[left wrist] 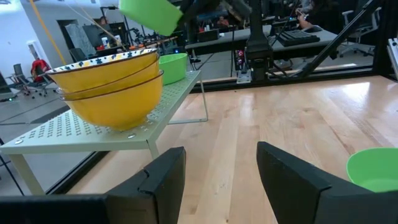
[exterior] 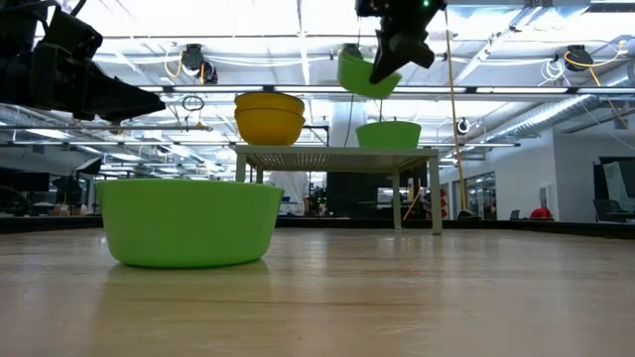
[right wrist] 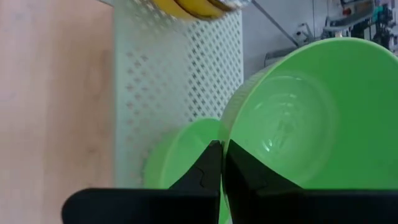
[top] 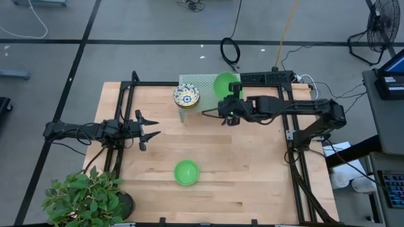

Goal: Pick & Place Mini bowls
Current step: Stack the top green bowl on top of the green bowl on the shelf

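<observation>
My right gripper (top: 228,106) is shut on a plain green mini bowl (top: 223,83), held above the pale green mesh rack (top: 203,94) at the table's far side. A second green bowl (exterior: 388,133) rests with its base on the rack under it. A stack of floral-patterned bowls (top: 186,96), yellow on the outside (left wrist: 112,87), stands on the rack's left part. A third green bowl (top: 186,172) stands on the table near the front. My left gripper (top: 150,128) is open and empty at the table's left, above the wood. My right gripper pinches the green bowl's rim (right wrist: 225,134) between its two fingers, one finger inside the bowl and one outside. The fingers come from above, slanting in from the table's right. The bowl (exterior: 362,74) hangs tilted, lifted clear above the rack and the bowl on it.
A potted plant (top: 85,195) stands at the table's front left corner. Black frame rails (top: 126,101) run along the table's left and right sides. Bare wood (top: 252,164) lies between the rack and the front edge.
</observation>
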Available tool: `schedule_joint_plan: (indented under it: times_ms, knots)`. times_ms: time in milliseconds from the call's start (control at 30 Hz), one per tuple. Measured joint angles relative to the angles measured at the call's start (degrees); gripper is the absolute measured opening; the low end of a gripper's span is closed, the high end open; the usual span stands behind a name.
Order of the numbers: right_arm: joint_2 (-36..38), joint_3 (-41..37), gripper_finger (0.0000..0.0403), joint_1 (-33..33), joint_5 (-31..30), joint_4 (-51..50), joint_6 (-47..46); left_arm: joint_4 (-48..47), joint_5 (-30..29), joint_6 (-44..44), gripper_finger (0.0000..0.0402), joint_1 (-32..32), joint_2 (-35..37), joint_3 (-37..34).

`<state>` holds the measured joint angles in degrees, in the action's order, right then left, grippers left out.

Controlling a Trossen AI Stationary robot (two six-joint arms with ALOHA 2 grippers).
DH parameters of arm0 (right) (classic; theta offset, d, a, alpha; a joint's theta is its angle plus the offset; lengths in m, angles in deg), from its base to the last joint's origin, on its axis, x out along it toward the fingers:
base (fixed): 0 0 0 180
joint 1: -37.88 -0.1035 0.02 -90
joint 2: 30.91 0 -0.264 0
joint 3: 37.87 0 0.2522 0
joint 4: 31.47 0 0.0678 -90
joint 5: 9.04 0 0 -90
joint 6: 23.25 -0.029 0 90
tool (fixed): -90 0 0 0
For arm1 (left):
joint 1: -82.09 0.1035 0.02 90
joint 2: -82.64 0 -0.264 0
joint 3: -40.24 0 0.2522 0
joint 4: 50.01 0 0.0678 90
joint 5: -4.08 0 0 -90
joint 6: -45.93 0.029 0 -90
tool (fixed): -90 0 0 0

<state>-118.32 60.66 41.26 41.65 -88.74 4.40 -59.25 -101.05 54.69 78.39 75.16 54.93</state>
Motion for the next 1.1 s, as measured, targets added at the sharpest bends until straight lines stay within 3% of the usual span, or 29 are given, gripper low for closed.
schedule_joint_plan:
  times_ms: [400,633,1100]
  knots:
    - [0.0,0.0,0.0000,7.6,0.6,-0.1,-0.2,0.0,0.0,0.0,0.0202,0.0,0.0,0.0]
    - [0.0,0.6,0.0000,11.8,12.1,-3.2,-7.4,0.0,0.0,0.0,0.0202,0.0,0.0,0.0]
    - [0.0,12.1,0.0000,16.6,20.5,-14.4,-18.0,0.0,0.0,0.0,0.0202,0.0,0.0,0.0]
